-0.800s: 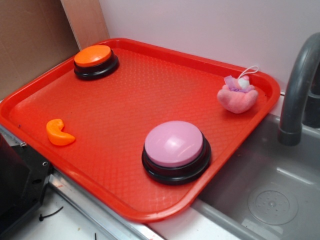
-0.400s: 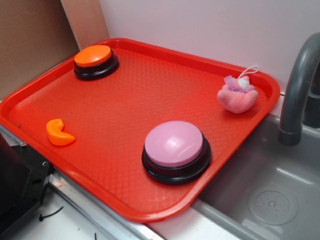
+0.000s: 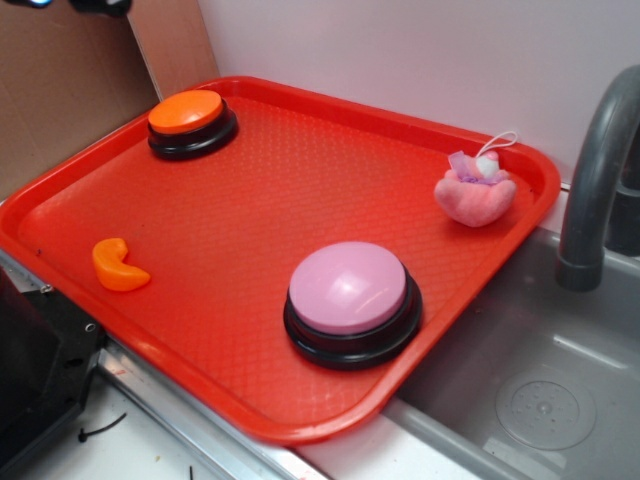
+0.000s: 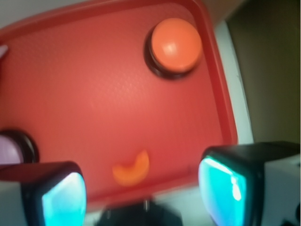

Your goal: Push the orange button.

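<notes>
The orange button (image 3: 186, 111), a low orange dome on a black ring base, sits at the far left corner of the red tray (image 3: 250, 200). In the wrist view the orange button (image 4: 176, 44) shows at the upper right. My gripper (image 4: 143, 193) hangs high above the tray's near edge, open wide with nothing between its two teal-padded fingers (image 4: 63, 200). In the exterior view only a dark sliver of the arm (image 3: 95, 5) shows at the top left corner, well above the button.
A pink-lilac button (image 3: 350, 300) stands near the tray's front right. A small orange crescent toy (image 3: 119, 265) lies at the front left, a pink plush toy (image 3: 476, 190) at the back right. A grey faucet (image 3: 595, 170) and sink (image 3: 530, 390) are on the right, a cardboard wall (image 3: 60, 80) on the left.
A dark part of the arm has come into the exterior view at the top left corner. Nothing on the tray has moved.
</notes>
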`<state>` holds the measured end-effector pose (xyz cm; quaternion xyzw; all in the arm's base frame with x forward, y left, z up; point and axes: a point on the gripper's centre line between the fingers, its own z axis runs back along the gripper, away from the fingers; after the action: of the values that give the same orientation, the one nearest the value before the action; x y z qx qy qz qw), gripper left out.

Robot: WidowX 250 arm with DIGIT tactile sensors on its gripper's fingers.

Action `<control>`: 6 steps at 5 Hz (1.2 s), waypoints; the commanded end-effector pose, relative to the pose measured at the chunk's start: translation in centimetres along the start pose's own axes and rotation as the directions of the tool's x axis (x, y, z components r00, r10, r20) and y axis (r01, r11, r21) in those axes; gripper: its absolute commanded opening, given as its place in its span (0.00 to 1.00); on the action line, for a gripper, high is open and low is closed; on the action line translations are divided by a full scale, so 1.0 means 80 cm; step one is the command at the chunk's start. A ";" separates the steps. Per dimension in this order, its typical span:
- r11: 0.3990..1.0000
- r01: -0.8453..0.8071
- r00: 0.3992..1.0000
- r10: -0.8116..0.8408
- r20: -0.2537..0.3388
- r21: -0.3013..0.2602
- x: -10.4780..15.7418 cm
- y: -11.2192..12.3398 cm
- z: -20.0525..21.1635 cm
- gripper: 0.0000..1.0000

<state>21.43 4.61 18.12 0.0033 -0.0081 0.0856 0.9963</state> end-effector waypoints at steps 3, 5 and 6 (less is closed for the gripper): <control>0.878 -0.477 0.850 0.469 0.239 -0.028 0.098 0.081 -0.101 1.00; 0.908 -0.420 0.898 0.414 0.151 0.003 0.107 0.105 -0.145 1.00; 0.914 -0.406 0.906 0.404 0.129 -0.006 0.102 0.107 -0.153 1.00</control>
<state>28.23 13.15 5.15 0.0145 -0.0576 0.2863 0.9563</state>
